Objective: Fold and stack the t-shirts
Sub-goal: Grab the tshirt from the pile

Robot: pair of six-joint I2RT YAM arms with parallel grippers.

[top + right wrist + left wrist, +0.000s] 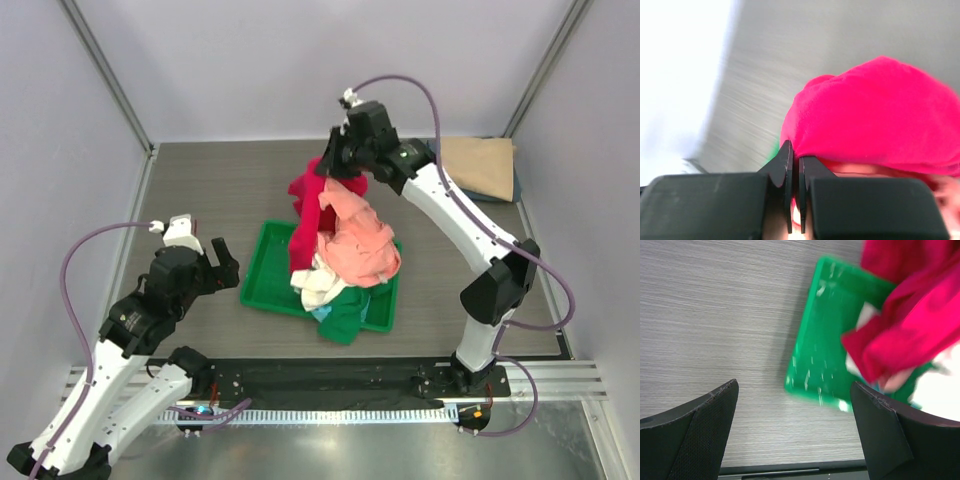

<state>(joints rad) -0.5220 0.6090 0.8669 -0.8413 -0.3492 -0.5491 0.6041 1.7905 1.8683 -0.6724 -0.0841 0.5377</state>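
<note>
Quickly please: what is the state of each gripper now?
Left gripper: open, holding nothing.
Right gripper: shut, apparently pinching the red shirt.

Tangled t-shirts point(352, 243) over green tray point(268, 278)

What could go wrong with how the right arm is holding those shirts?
The right tool is shut on a shirt bunch: crimson-red and salmon-pink hang together, so it may not get one shirt alone. Cloth below lies in the green tray, so lifting might drag the tray or spill shirts.
</note>
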